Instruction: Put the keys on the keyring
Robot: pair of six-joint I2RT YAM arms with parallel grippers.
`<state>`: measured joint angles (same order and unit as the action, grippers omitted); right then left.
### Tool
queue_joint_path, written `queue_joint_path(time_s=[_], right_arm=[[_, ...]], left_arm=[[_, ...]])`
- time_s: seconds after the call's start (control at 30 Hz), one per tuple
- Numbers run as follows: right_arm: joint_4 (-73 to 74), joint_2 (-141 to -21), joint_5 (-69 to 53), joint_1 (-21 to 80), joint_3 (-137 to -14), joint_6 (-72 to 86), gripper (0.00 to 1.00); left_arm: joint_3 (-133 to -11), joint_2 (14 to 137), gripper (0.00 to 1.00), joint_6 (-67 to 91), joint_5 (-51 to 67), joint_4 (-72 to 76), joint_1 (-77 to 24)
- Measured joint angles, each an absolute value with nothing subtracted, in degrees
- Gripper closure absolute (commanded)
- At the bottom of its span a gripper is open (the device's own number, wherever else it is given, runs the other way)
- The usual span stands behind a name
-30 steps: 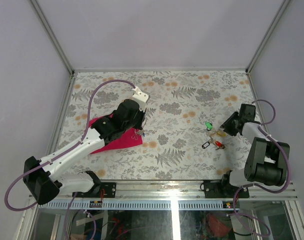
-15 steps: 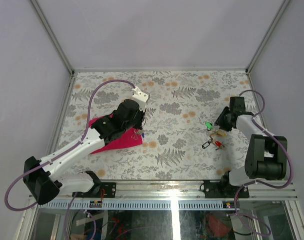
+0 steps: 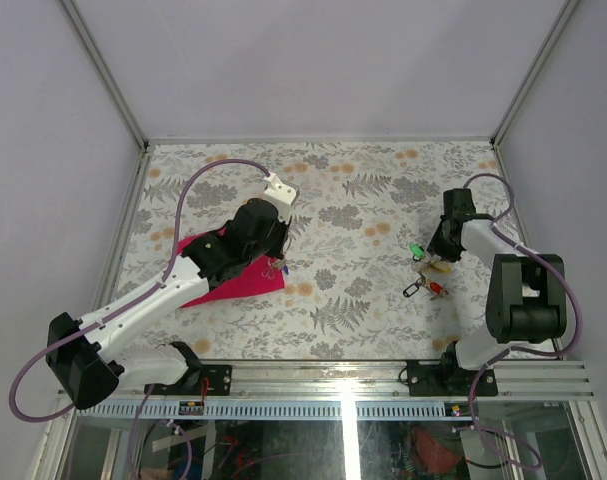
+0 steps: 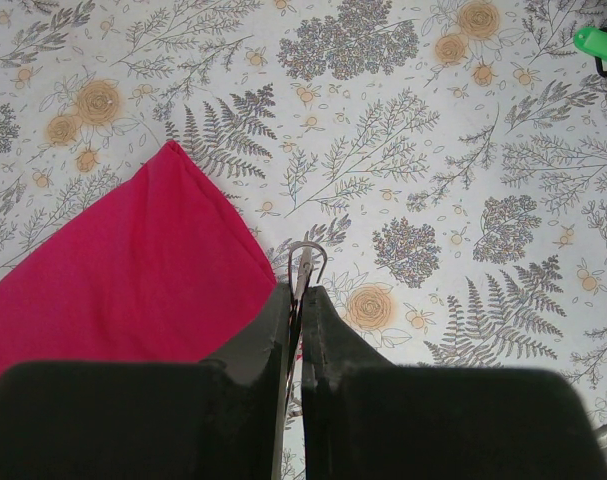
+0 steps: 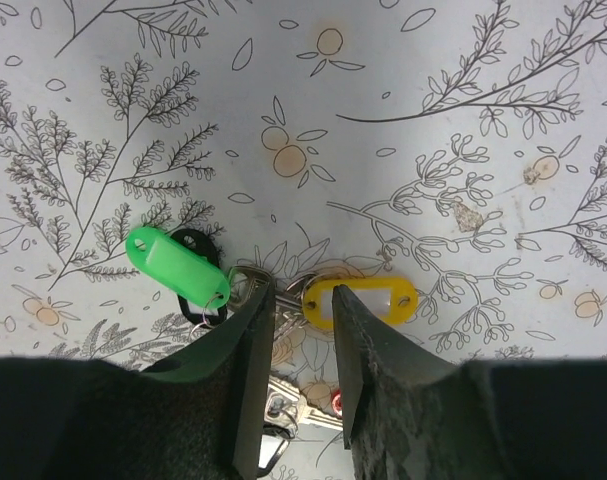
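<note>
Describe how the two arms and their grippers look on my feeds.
The left arm and right arm match: white link shells, black joint housings, a purple cable looping alongside each. The left gripper and right gripper both have matte black fingers.

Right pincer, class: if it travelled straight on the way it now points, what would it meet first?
Most likely the yellow plastic key tag, which lies just ahead of the open right pincer, in line with its gap. How far below it lies is unclear from the wrist view.
</note>
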<state>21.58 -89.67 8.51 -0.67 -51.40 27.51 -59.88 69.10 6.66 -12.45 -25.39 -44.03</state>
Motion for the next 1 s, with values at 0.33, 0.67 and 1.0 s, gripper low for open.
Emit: queue_joint_path(time_s=[0.33, 0.67, 1.0], right_arm=[[22.1, -93.0, 9.8, 0.4, -53.1, 26.0, 0.74], [23.0, -94.0, 10.1, 0.5, -53.6, 25.2, 0.77], [23.6, -95.2, 10.5, 0.6, -54.7, 24.5, 1.0]], left_arm=[[-59.9, 69.1, 1.0, 6.6, -12.4, -25.4, -44.0], [-59.9, 69.1, 1.0, 6.6, -12.4, -25.4, -44.0], [-59.9, 69.1, 1.0, 6.5, -12.4, -25.4, -43.9]])
